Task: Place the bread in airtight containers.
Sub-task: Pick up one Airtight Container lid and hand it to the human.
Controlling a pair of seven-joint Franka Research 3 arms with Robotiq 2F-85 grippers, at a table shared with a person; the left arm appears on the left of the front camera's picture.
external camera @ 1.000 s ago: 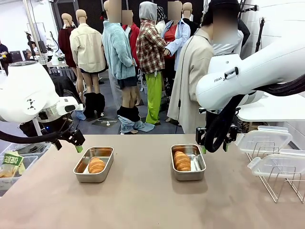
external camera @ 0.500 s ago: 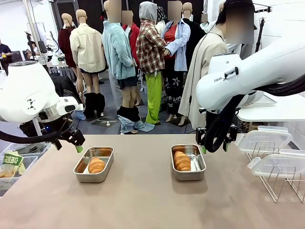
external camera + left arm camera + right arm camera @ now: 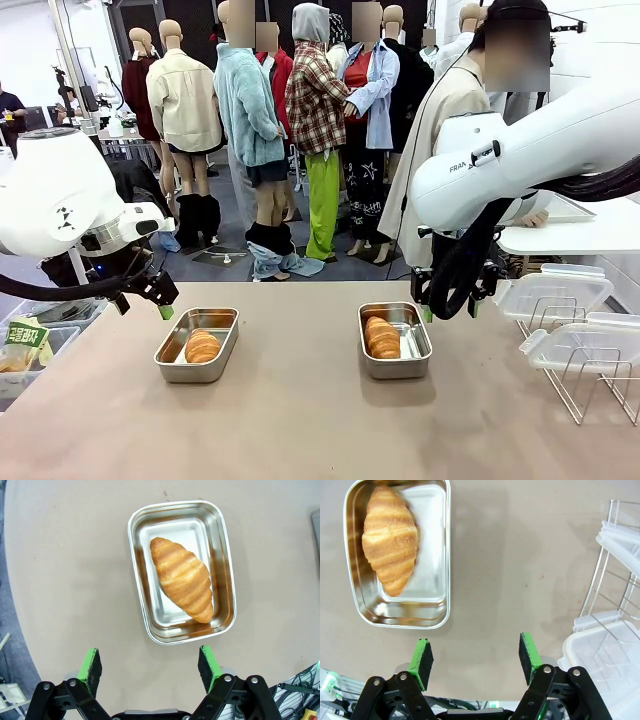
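Beige table [image 3: 300,430] w/ left tin [image 3: 190,373], right tin [image 3: 396,369], rack [image 3: 575,396].

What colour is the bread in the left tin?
The bread is golden-brown, striped paler; best in left wrist view.

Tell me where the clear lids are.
Front view: the clear lids rest on a wire rack at the table's right side, just beyond the right gripper.

Bright, even overhead light; soft shadows hug each tin [image 3: 198,345] on the table [image 3: 300,420]. Steel walls glint. Wrist views bend at the edges.
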